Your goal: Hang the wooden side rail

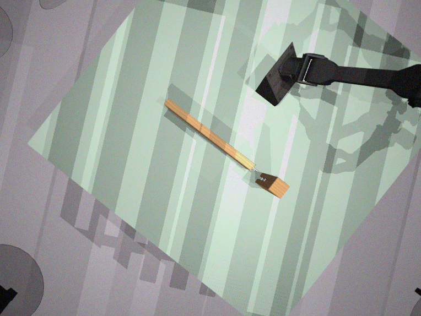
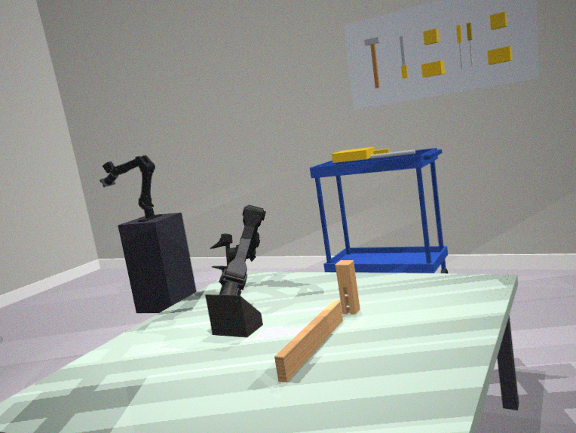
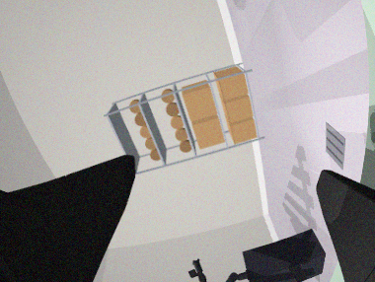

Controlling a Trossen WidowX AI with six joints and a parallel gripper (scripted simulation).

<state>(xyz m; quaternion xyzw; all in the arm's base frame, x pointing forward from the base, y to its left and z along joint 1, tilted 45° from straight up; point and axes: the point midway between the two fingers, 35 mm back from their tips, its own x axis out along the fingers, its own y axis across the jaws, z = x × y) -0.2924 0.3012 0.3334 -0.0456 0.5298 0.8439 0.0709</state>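
Note:
The wooden side rail (image 1: 212, 135) (image 2: 309, 339) rests on the table (image 1: 142, 163) (image 2: 395, 367), standing on its narrow edge. Steel hooks (image 1: 255, 168) stick out of its end facing the post; the exterior view does not show them. The headboard post (image 1: 279, 188) (image 2: 345, 279) stands upright just beyond that end. Pins show in its slot (image 1: 263, 179) (image 2: 346, 301), and a small gap appears between hooks and post. My gripper (image 2: 212, 256) (image 3: 231, 174) is open and empty, raised well above the table and away from rail and post; the top view does not show it.
My arm's black base (image 1: 277, 77) (image 2: 228, 316) stands on the table, to one side of the rail. A blue cart (image 2: 372, 163) and a second arm on a dark pedestal (image 2: 155, 265) stand beyond the table. The wrist view shows a shelf rack (image 3: 153, 129) holding boxes and round items.

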